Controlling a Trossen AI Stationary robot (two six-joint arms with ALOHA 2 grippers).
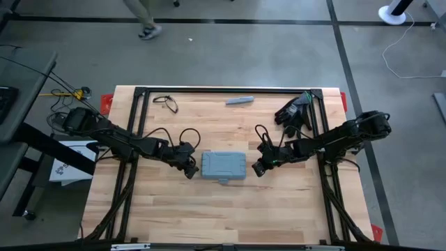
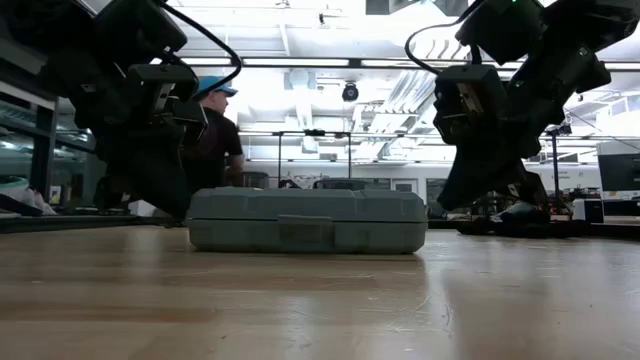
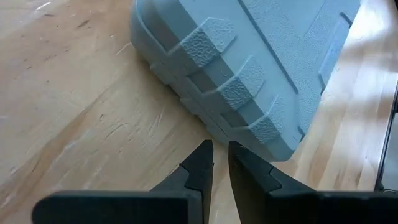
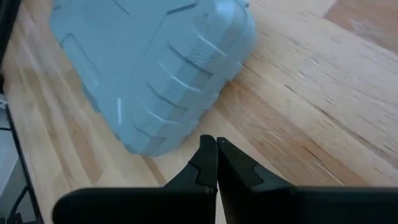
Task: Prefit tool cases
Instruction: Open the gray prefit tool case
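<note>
High view: case (image 1: 224,166) between both tools.

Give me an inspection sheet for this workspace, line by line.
Surface: wooden table in a black frame, bare around the centre.
Job's things: one grey-blue case, closed, flat at mid-table, latch tab on its near edge.
Clutter: black gloves at the far right; grey bar at the far edge.
Grippers: left gripper low beside the case's left end, fingers nearly together, holding nothing; right gripper low beside its right end, shut, empty.
Cables: loops along both arms; a loose black cable at the far left.
Surroundings: a person in a blue cap beyond the table; concrete floor.
</note>
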